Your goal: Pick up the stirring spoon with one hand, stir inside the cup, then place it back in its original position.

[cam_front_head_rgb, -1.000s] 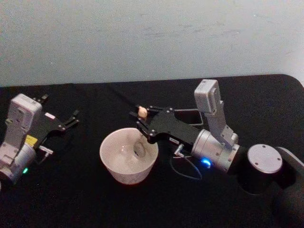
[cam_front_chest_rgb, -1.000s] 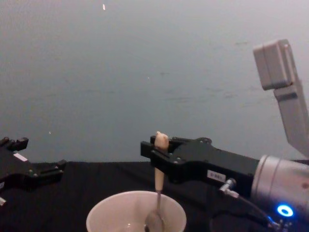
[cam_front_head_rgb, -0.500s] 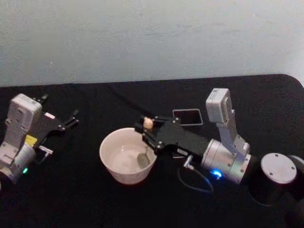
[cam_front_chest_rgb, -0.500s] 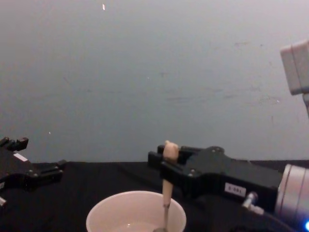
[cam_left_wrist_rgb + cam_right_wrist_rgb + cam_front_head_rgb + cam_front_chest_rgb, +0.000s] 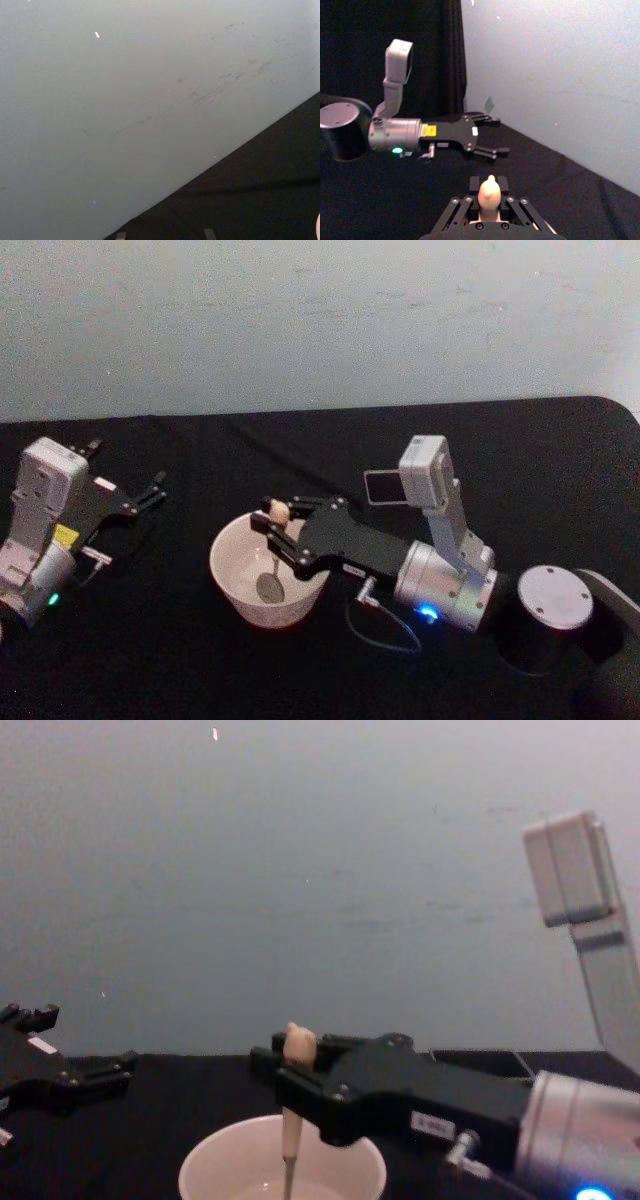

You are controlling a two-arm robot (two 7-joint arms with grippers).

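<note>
A plain pale wall [image 5: 300, 320] stands behind a black table [image 5: 150, 665]. At the left side of the table is the left gripper [image 5: 155, 489], well apart from the cup, with its jaws spread wide and nothing in them. It has a small white label [image 5: 103, 483] and a yellow label [image 5: 65, 535] farther back, but the writing is too small to read. In the middle sits the white cup [image 5: 262, 612], and the spoon [image 5: 268, 587] stands in it, bowl down inside. The right gripper [image 5: 277, 518] reaches over the cup's rim, and its jaws are closed on the spoon's cream handle just under the little knob. It has a white side label [image 5: 430, 1125] too, and I cannot read it. What could go wrong? The spoon is held high up, so if it pushes hard on the cup's wall it might twist or slip in the jaws. A hard push could also slide the cup or tip it, because nothing holds it down. A thin wire [image 5: 385, 635] hangs in a loop from the right arm near the cup and might snag. Farther right and back is the dark square holder [image 5: 380, 488], where the spoon must go back. Its mouth is narrow and a grey box [image 5: 425, 470] on the arm hides part of it, so the spoon could hit the rim and miss.
</note>
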